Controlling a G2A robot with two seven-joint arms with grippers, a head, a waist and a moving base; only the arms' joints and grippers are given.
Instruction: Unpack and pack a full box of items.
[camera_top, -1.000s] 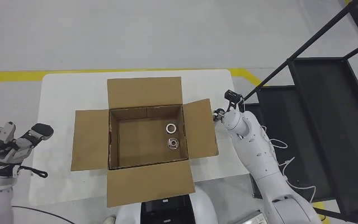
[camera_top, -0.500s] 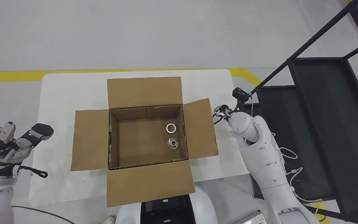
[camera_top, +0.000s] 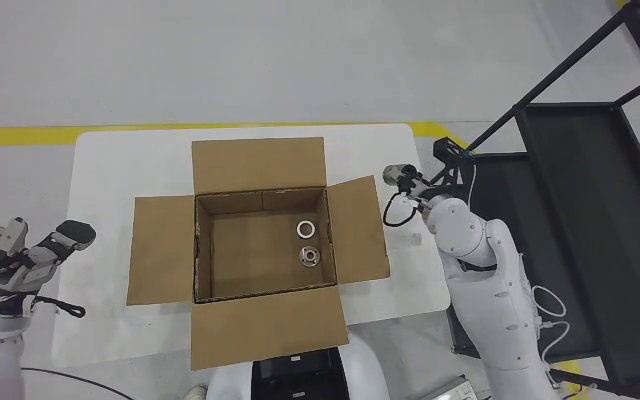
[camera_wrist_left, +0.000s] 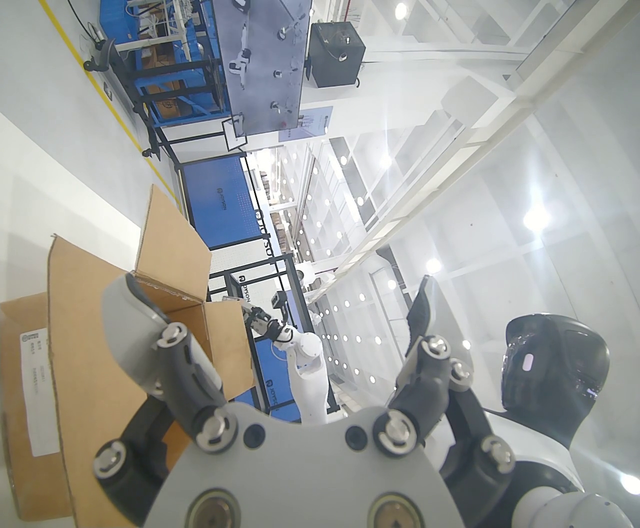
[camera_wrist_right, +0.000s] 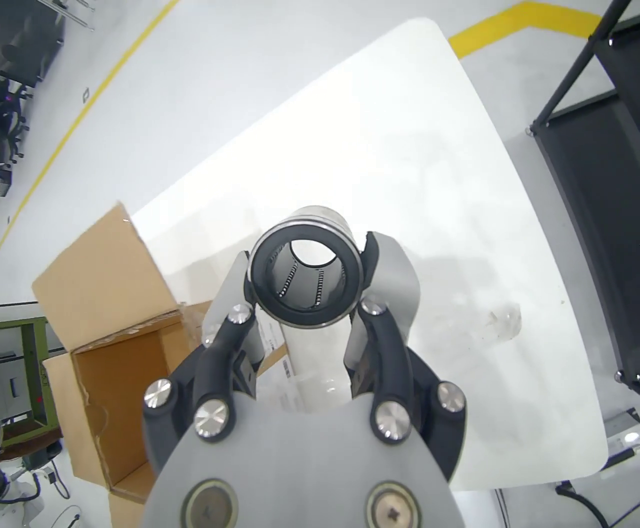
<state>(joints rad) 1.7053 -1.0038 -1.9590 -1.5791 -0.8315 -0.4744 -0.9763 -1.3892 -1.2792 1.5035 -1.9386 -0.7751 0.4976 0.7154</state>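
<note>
— Right gripper (camera_wrist_right: 307, 265)?
— Clenched on the metal cylinder (camera_wrist_right: 306, 287), right of centre in top view, long axis roughly left-right.
— Box (camera_top: 258, 165)?
— Just left of it, flaps open. Left gripper (camera_top: 45, 245) released, far lower left.

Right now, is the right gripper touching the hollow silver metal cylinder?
Touching: right wrist view shows the right gripper clamped on the cylinder, fingers against its sides.

The box (camera_top: 250, 262) sits central on the table (camera_top: 130, 165), a far ring (camera_top: 307, 228) and a near ring (camera_top: 308, 256) inside by its right wall, a cylinder (camera_top: 399, 174) right of it.
</note>
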